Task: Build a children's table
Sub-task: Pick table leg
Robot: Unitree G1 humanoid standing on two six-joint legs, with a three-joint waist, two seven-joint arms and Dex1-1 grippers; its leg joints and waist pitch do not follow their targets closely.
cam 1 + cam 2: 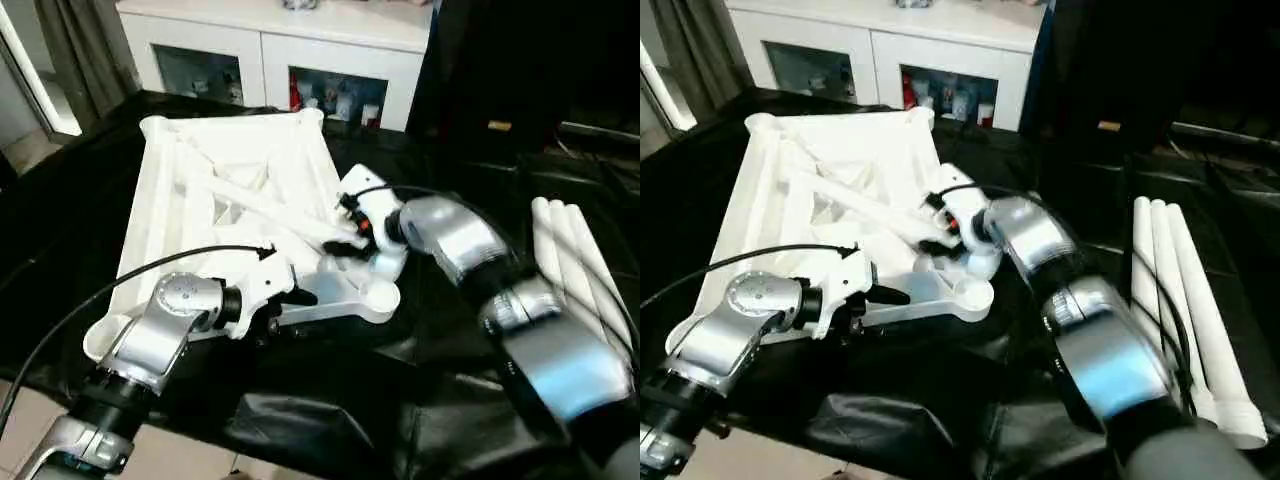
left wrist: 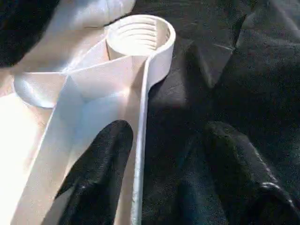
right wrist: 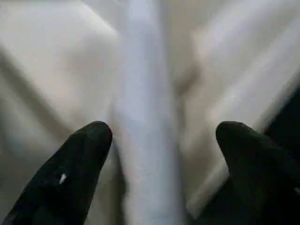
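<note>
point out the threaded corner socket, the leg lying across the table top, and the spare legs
threaded corner socket (image 2: pixel 139 35), left wrist view, on its ribbed inner wall
leg lying across the table top (image 1: pixel 262 208), left eye view, mid-shaft
spare legs (image 1: pixel 1175 290), right eye view, middle tube's shaft

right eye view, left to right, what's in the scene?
left tool → table top → right tool → three spare legs lying side by side on the black cover.
</note>
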